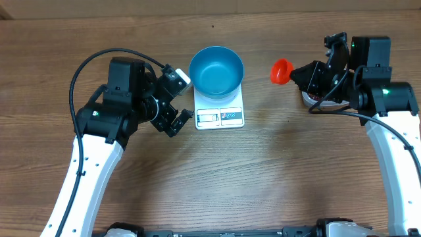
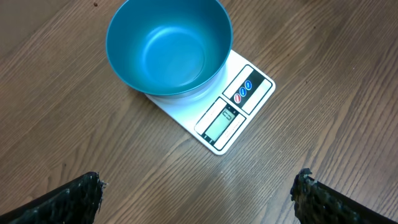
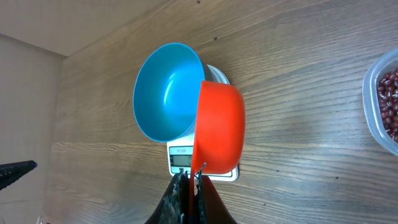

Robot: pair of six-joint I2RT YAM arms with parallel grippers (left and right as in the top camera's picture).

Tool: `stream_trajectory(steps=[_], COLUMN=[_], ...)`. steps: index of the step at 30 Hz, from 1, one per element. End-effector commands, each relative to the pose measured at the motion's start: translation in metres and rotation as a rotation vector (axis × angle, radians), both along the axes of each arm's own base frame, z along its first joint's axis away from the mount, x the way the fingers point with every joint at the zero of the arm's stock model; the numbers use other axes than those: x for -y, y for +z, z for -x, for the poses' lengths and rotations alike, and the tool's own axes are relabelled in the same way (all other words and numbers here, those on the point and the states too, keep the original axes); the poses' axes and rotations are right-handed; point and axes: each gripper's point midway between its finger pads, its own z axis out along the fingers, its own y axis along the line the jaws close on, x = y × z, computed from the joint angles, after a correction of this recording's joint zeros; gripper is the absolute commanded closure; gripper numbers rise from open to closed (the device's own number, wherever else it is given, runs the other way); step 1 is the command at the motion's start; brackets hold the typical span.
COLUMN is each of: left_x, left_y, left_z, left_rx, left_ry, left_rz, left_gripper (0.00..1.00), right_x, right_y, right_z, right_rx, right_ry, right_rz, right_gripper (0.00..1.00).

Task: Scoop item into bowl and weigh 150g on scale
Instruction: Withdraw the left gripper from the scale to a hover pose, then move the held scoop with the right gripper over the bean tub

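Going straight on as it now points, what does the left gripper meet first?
Probably the flat white rectangular kitchen scale, at its display end, before the round bright blue bowl on it. Only bare wooden table lies between it and the open left gripper; the gripper is well above the table.

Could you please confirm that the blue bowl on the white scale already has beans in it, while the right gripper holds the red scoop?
Not quite: the bowl on the scale is empty, as the left wrist view shows. The right gripper does hold the red scoop.
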Motion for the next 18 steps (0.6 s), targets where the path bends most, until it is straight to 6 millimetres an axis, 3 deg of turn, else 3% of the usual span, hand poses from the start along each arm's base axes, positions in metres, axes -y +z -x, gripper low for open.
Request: stream_trajectory(steps=[1,18], left_x=[0.001,0.0007], left_y=[0.0112,0.0107], left_z=[0.0017,0.0021], left_rx=[0.011,-0.001], left_ry=[0.009,0.024], left_rz=[0.03,0.039], left_gripper=[0.01,0.01], right_x=[0.0007,0.0008], right_y=[0.0043,0.0029], right_z=[-0.0005,0.0011], right_rx=[0.015,0.005], right_ry=[0.003,0.003], right_rz=[0.003,0.004], right_gripper=[0.96,0.96])
